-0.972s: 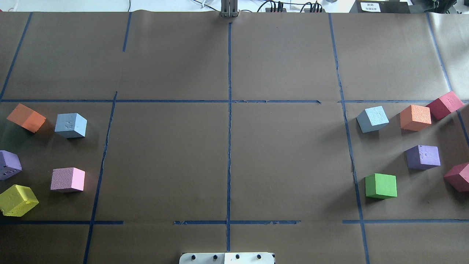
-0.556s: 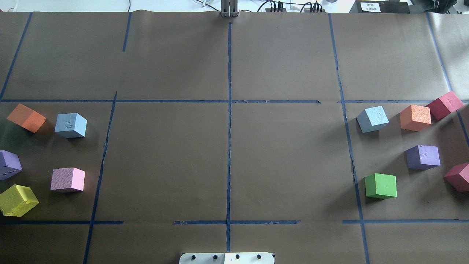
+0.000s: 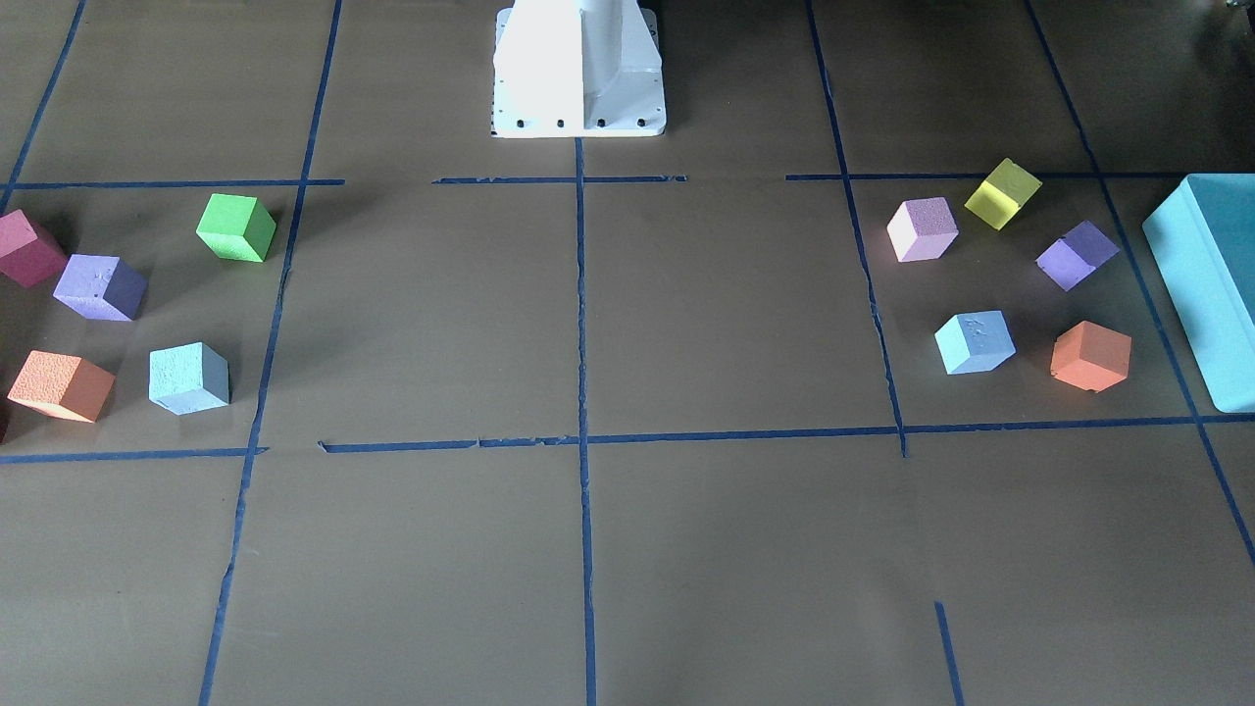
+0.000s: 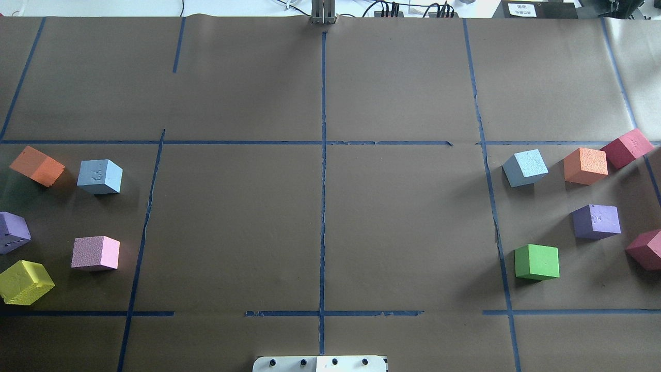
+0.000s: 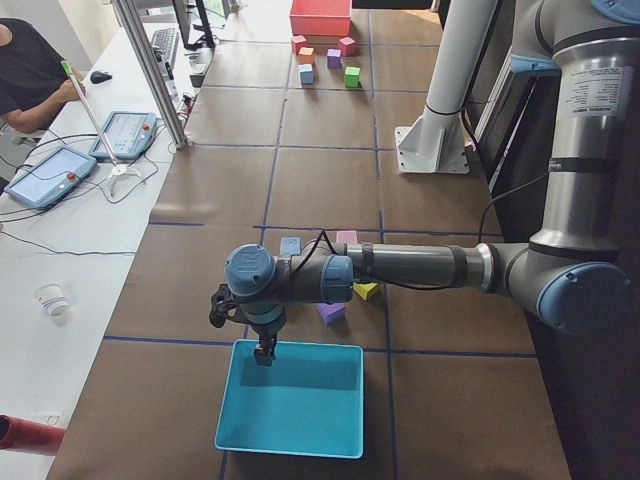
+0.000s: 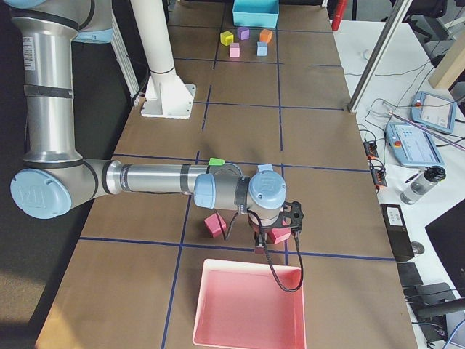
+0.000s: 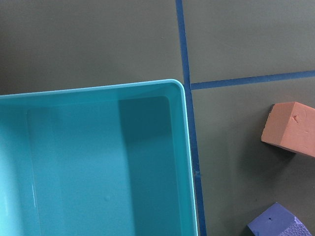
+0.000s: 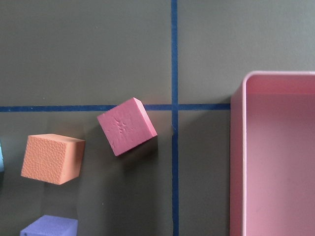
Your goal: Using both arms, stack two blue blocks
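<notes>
One pale blue block (image 4: 99, 176) sits on the table's left side; it also shows in the front view (image 3: 975, 342). The other blue block (image 4: 525, 167) sits on the right side, also in the front view (image 3: 188, 378). They are far apart, each on the paper. My left gripper (image 5: 265, 352) shows only in the exterior left view, over the teal tray's edge (image 5: 300, 346); I cannot tell if it is open. My right gripper (image 6: 259, 247) shows only in the exterior right view, near the pink tray (image 6: 247, 309); I cannot tell its state.
Several other cubes lie around each blue block: orange (image 4: 37, 165), pink (image 4: 95, 253) and yellow (image 4: 25, 281) on the left; orange (image 4: 585, 165), purple (image 4: 596, 221) and green (image 4: 537, 262) on the right. The white pedestal base (image 3: 578, 69) stands mid-table at the robot's side.
</notes>
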